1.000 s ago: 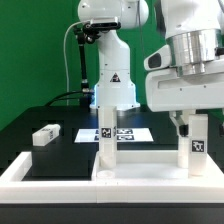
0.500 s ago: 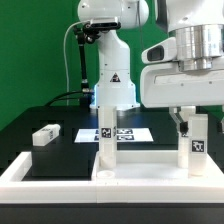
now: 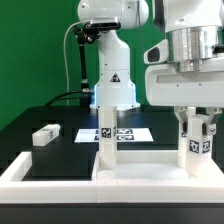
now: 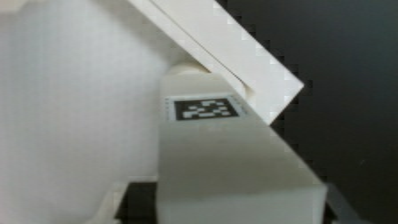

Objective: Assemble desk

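Note:
The desk slab (image 3: pixel 140 166) lies flat at the front, inside the white border rim. Three leg blocks stand upright on it: one (image 3: pixel 106 137) at the exterior view's left, two (image 3: pixel 196 146) at its right. My gripper (image 3: pixel 196 128) is over the front right leg with a finger on each side of its top, shut on it. In the wrist view that tagged leg (image 4: pixel 214 150) fills the space between the jaws of my gripper (image 4: pixel 222 214), with the slab (image 4: pixel 71 100) beside it. A fourth leg block (image 3: pixel 44 135) lies loose on the black table. The back right leg is partly hidden behind the front one.
The white raised border rim (image 3: pixel 28 176) runs along the front and the exterior view's left. The marker board (image 3: pixel 130 132) lies flat behind the slab. The robot's base (image 3: pixel 113 85) stands at the back, with a green wall behind it.
My gripper has closed on the front right leg; its fingers now sit on both sides of the leg's top. That leg has turned; the other legs and the slab have not moved.

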### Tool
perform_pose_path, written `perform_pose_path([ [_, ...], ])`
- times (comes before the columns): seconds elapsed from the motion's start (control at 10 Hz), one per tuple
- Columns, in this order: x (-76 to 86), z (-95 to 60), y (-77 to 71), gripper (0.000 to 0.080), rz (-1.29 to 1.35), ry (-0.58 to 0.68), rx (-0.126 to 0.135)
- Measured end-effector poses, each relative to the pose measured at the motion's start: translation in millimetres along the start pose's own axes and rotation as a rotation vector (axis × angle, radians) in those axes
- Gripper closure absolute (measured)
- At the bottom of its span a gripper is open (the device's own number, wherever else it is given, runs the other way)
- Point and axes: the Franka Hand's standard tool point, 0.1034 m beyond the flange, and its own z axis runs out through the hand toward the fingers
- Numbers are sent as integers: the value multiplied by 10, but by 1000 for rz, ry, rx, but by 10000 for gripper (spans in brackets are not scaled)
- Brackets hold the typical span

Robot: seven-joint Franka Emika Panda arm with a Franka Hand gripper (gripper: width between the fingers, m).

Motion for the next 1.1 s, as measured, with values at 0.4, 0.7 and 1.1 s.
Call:
perform_pose_path([
  [0.4,-23,4,110,496,570,-44,105],
  [0.7,-31,9,107,225,528,-42,103],
  [1.1,-185,-23,35,154,-100,17,73],
])
